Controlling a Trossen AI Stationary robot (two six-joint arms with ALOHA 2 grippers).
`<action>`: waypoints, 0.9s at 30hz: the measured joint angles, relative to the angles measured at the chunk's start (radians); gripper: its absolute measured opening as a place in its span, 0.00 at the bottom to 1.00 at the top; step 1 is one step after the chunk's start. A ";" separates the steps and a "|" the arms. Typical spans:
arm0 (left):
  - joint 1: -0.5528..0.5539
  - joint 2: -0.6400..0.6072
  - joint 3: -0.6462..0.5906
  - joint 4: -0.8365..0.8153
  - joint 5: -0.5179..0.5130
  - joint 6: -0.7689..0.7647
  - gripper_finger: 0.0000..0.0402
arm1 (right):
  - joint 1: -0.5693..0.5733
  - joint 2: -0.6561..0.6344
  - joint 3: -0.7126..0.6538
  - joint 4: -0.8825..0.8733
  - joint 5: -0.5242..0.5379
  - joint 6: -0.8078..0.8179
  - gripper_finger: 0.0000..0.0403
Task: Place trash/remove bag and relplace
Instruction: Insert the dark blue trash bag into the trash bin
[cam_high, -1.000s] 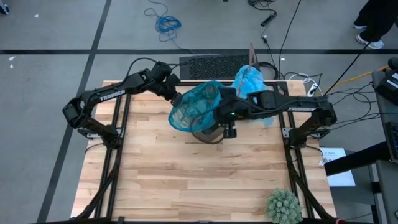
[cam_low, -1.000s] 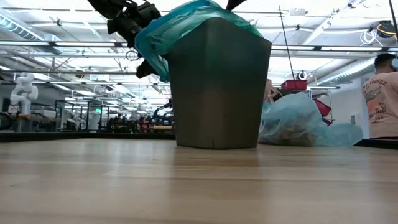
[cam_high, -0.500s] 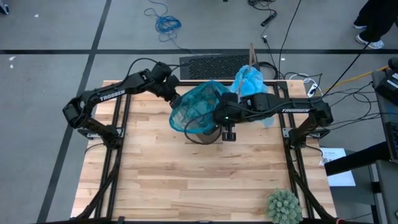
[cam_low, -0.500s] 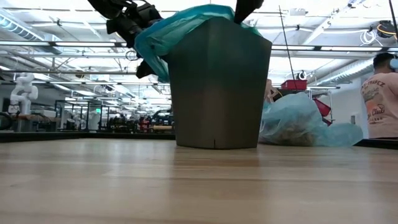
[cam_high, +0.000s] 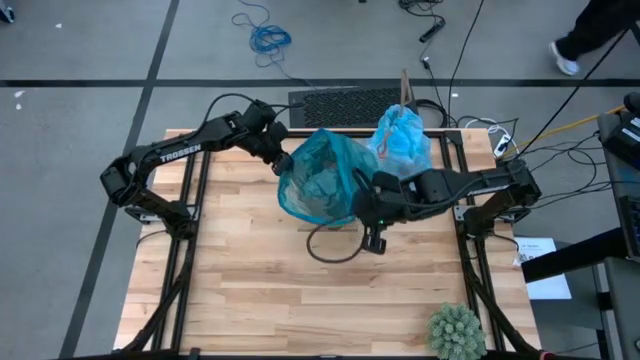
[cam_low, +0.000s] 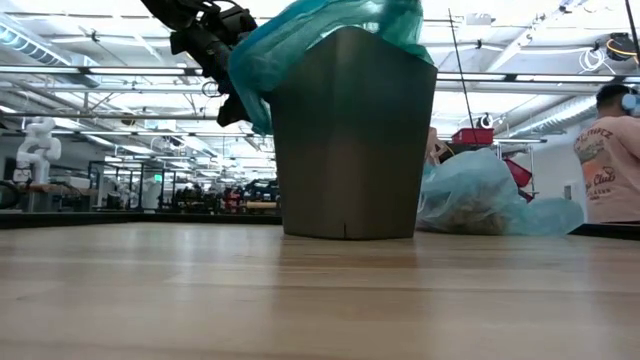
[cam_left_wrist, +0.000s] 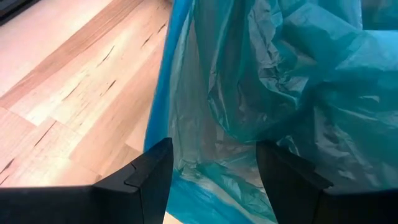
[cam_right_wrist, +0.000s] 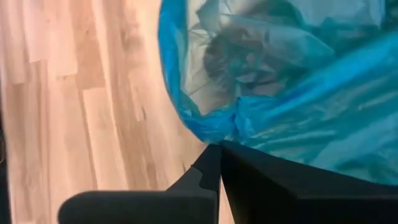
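Note:
A teal-green plastic bag (cam_high: 320, 180) is bunched over the top of the dark bin (cam_low: 350, 140), which stands on its base on the table. My right gripper (cam_high: 362, 200) is shut on this bag's rim at its near right side. My left gripper (cam_high: 283, 160) stands open at the bag's far left edge, with the hem (cam_left_wrist: 205, 193) running between its fingers. The pale blue bag (cam_high: 403, 140) lies on the table at the far right, and brownish trash (cam_low: 470, 215) shows through it. My left gripper has the teal-green bag's hem between its open fingers (cam_left_wrist: 149, 177); I cannot tell whether they touch it. My right gripper pinches the bunched blue hem (cam_right_wrist: 236, 121) of the teal-green bag between its two fingers, slanting down from the table's right. The plastic rises above the bin's top (cam_low: 390, 20).
A spiky green ball (cam_high: 457, 330) sits at the near right corner. A dark keyboard (cam_high: 345, 105) and cables lie past the far edge. A person (cam_low: 610, 150) stands beyond the table on the right. The near half of the table (cam_high: 300, 300) is bare wood.
My right gripper has shut on the teal-green bag's rim, rolled, and moved toward the table's near edge. The bag's mouth, spread open before, is still open and now pulled up above the bin. The bag's far left edge has stayed at my left gripper.

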 joint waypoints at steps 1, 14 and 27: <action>0.000 0.000 0.000 0.000 0.000 0.000 0.56 | 0.007 0.000 -0.008 0.000 0.020 0.024 0.00; 0.000 0.000 0.000 0.001 -0.006 0.000 0.56 | -0.010 0.000 -0.178 -0.134 0.172 0.315 0.00; 0.000 0.000 0.000 0.001 -0.022 0.001 0.56 | 0.013 0.001 -0.302 0.018 0.063 0.455 0.00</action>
